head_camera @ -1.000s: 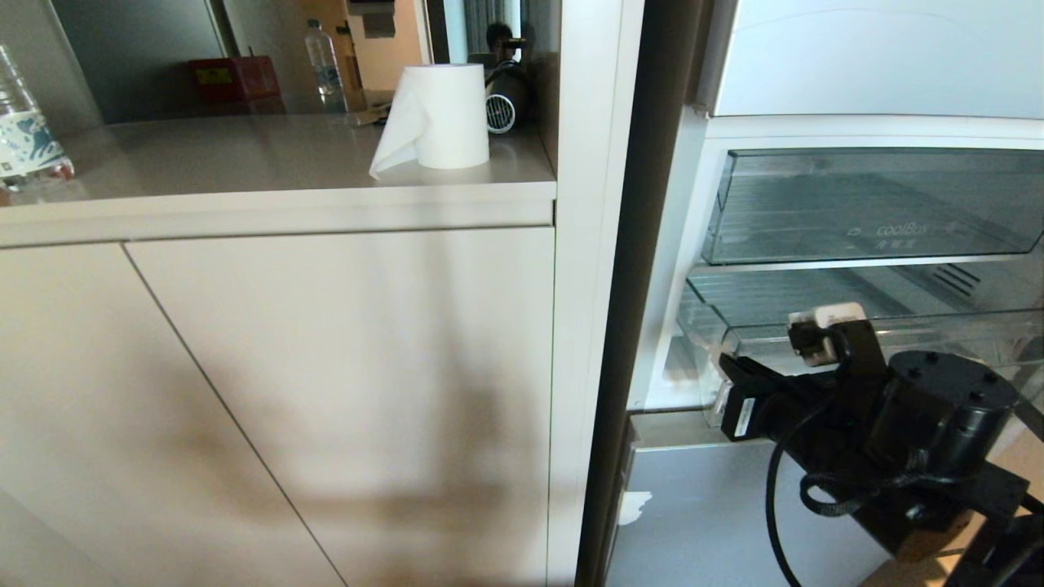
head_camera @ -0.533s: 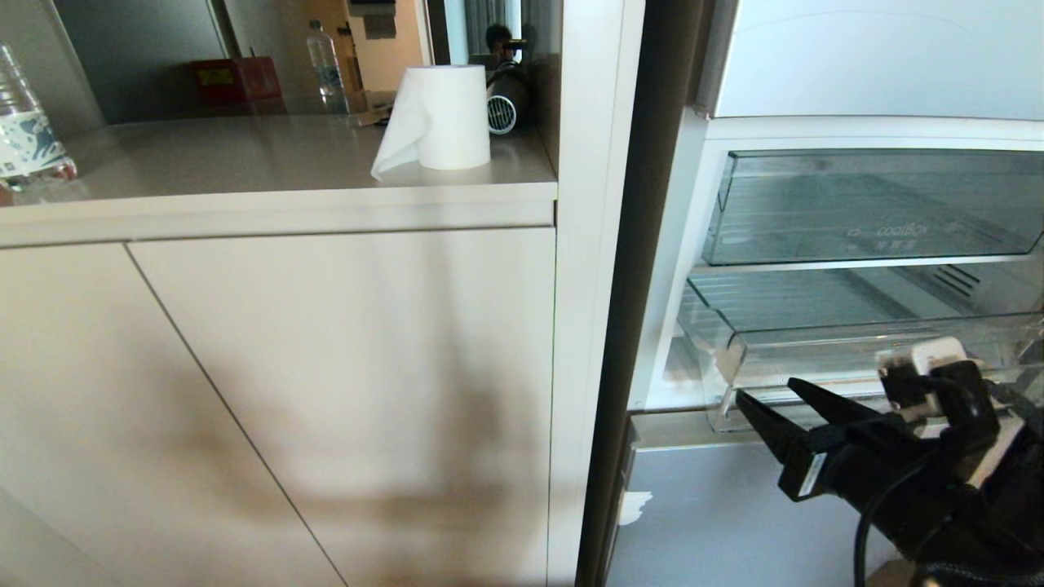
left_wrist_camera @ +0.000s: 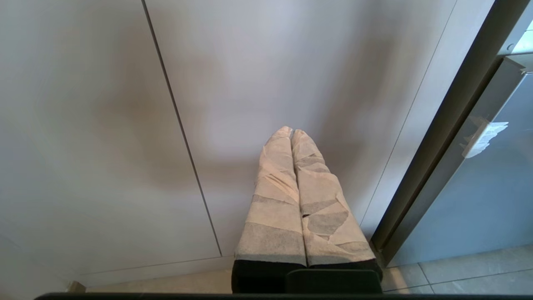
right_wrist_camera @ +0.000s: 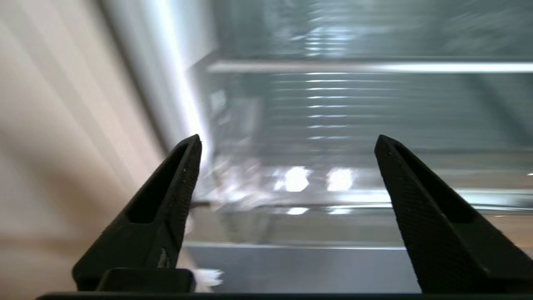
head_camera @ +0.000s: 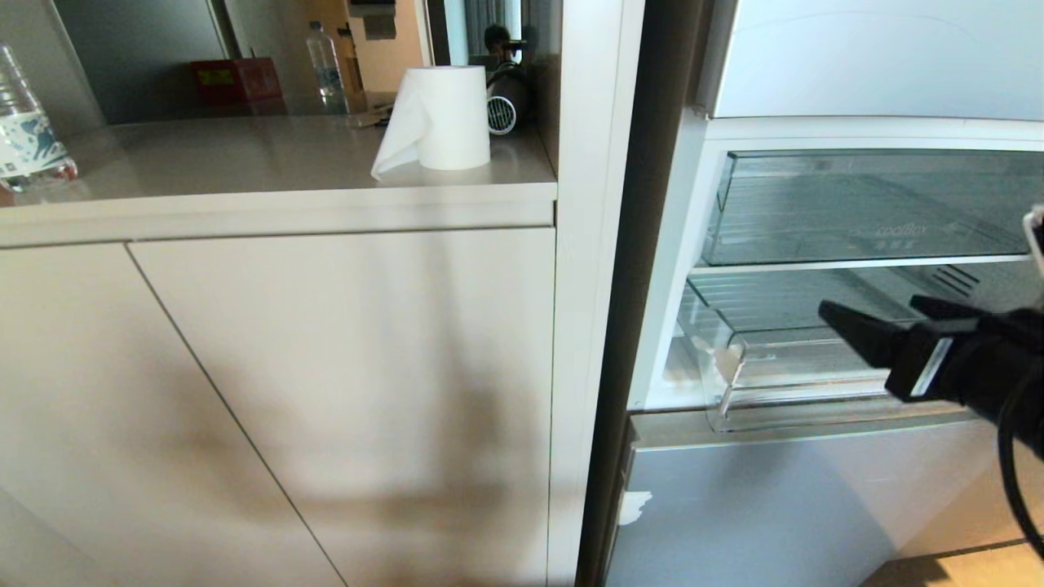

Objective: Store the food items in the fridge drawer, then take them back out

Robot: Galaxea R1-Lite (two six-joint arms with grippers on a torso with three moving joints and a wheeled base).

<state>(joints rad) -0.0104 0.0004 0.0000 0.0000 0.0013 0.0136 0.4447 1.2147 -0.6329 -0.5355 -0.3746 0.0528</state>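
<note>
The fridge drawer [head_camera: 803, 383] sits just beyond the spread, empty right gripper [head_camera: 881, 316].

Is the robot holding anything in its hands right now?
No, nothing. The right gripper has its jaws wide apart, empty, in front of the clear fridge drawer. The left gripper is shut on nothing, by the cupboard door.

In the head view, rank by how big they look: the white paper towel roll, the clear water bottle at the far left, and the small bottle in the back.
1. White paper towel roll.
2. Clear water bottle at the left edge, partly cropped, so unsure against the roll.
3. Small bottle in back, farther off.
</note>
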